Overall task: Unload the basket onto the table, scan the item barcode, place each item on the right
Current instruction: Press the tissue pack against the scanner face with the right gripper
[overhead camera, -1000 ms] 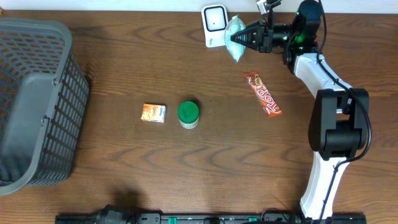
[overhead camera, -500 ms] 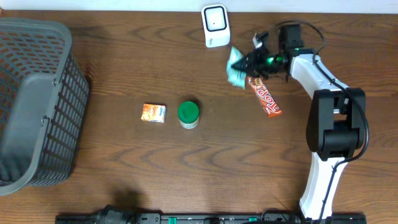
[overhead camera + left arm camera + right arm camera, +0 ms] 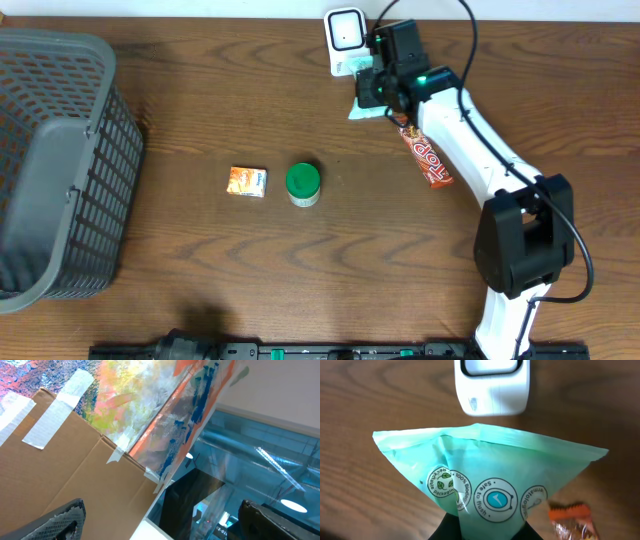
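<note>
**Pouch at the scanner, presenting step in hand**

The left gripper point(image 3: 165, 527) is out of the overhead view. Its wrist camera looks off at cardboard point(image 3: 75, 475), and its fingers stand wide apart with nothing between them. On the table point(image 3: 200, 80), the basket point(image 3: 60, 160) fills the left edge. An orange carton point(image 3: 247, 181) and a green-lidded jar point(image 3: 303, 184) sit side by side mid-table, well apart from the work. At the far edge stands the scanner point(image 3: 491, 385). Just in front of it the right gripper point(image 3: 487, 531) is pinched narrowly on the lower end of the mint-green pouch point(image 3: 487, 475), whose wide sealed edge almost meets the scanner body.

I judge the item is being presented to the scanner. No barcode shows on the face the camera sees, so the next move probably calls for turning or tilting the pouch until its code faces the scanner window.

Room is tight behind the scanner, at the table's far edge, and the candy bar point(image 3: 428, 152) lies just right of the pouch, under the forearm. The space toward the front is open
</note>
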You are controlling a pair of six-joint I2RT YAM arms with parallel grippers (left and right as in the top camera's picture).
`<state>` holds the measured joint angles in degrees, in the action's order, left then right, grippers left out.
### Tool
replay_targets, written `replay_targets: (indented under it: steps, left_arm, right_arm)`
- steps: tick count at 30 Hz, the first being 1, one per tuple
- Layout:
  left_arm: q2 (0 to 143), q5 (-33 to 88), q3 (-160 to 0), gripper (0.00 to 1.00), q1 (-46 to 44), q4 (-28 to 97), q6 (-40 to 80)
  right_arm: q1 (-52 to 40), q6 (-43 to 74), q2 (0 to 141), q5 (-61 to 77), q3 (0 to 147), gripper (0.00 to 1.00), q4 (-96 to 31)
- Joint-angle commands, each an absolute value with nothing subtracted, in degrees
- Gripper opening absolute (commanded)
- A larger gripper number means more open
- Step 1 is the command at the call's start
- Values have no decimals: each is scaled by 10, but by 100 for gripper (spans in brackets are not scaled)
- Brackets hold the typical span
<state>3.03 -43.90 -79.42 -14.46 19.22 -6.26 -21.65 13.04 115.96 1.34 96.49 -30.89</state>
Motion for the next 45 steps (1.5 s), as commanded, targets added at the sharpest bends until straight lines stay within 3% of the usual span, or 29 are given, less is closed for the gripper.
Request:
replay_targets:
  steps: [1,22,45]
  left_arm:
    - [26,-442,-794,98,-144,190,-73]
    - [26,-442,-794,98,-144,190,-73]
    - [26,-442,-794,98,-144,190,-73]
  right_arm:
    - [-221,106,1157,-49,997,7,-288]
    - [-216,101,1431,-40,1384,10,-353]
    - [-198,107,1473,-27,1393,10,-370]
